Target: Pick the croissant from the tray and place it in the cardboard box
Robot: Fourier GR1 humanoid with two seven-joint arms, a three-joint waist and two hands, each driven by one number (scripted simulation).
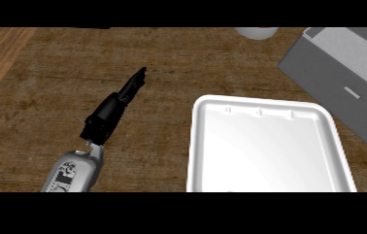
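Observation:
A white tray lies at the lower right of the dark wooden counter, and nothing shows on its inner surface. No croissant is visible anywhere. My left hand hangs over the counter left of the tray, seen edge-on, with straight fingers pointing up and to the right and nothing held. At the upper right a grey box-like container is cut by the view's edge; part of its inside can be seen. My right hand does not show.
A white rounded object sits at the top edge, just left of the grey container. A lighter wooden strip runs along the upper left corner. Bare counter spreads around the left hand.

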